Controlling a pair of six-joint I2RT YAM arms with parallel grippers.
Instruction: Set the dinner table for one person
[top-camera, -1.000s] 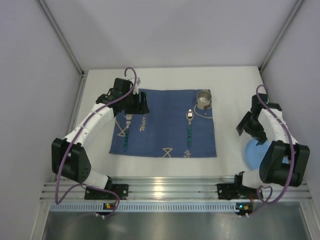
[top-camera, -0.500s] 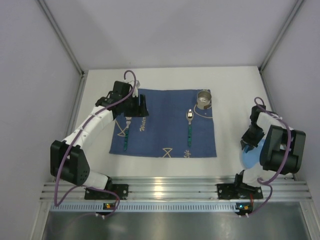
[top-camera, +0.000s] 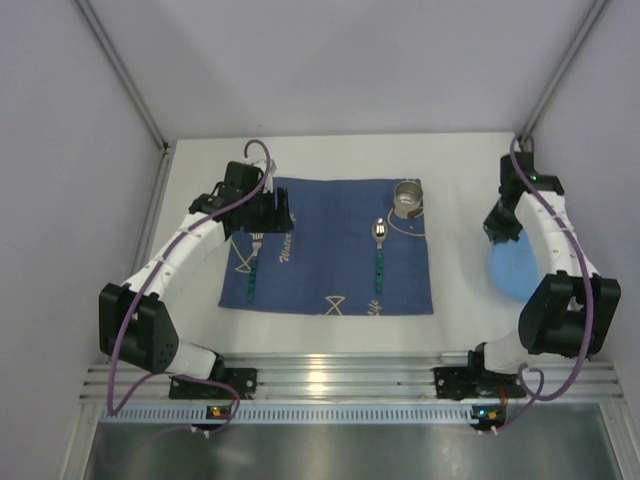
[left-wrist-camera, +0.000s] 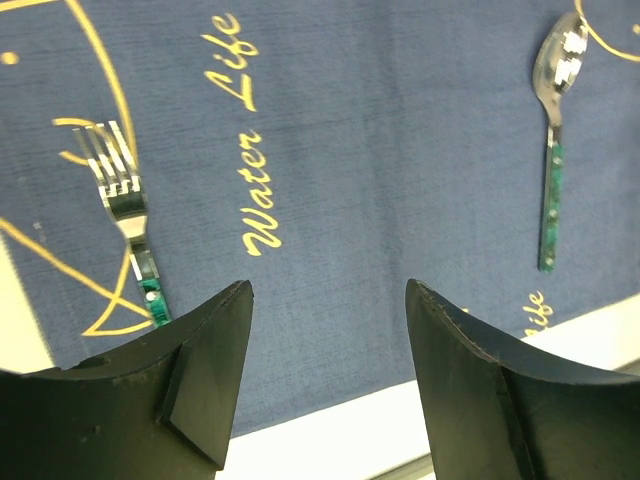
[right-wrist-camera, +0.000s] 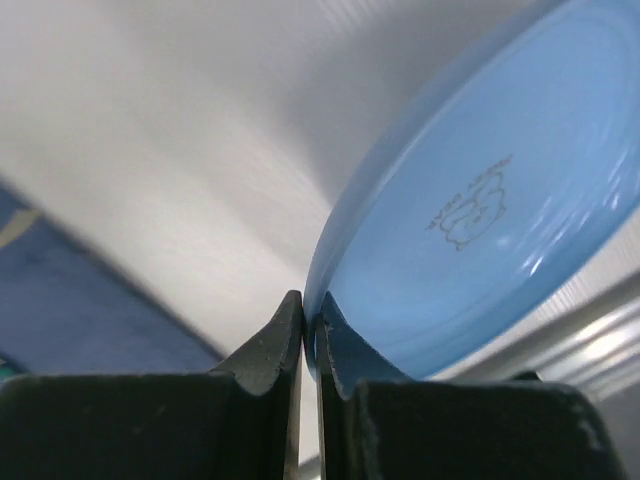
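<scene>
My right gripper (right-wrist-camera: 310, 305) is shut on the rim of a light blue plate (right-wrist-camera: 480, 210), whose upper face with a small printed mark faces the wrist camera. In the top view the plate (top-camera: 513, 272) sits at the right side of the white dinner table (top-camera: 460, 300), with the right gripper (top-camera: 500, 232) at its far edge. My left gripper (left-wrist-camera: 328, 290) stands open and empty over the dark blue mat (left-wrist-camera: 350, 200), beside a green-handled fork (left-wrist-camera: 125, 200). In the top view the left gripper (top-camera: 275, 215) is at the mat's far left corner.
On the mat (top-camera: 330, 270) lie the fork (top-camera: 252, 262) at the left and a green-handled spoon (top-camera: 380, 250) right of the middle, with a metal cup (top-camera: 408, 197) at the far right corner. Grey walls enclose the table on three sides.
The right gripper has shut on the plate's rim, and the right arm has swung away from the near edge, with the plate shifted farther back. The left arm has barely moved.
</scene>
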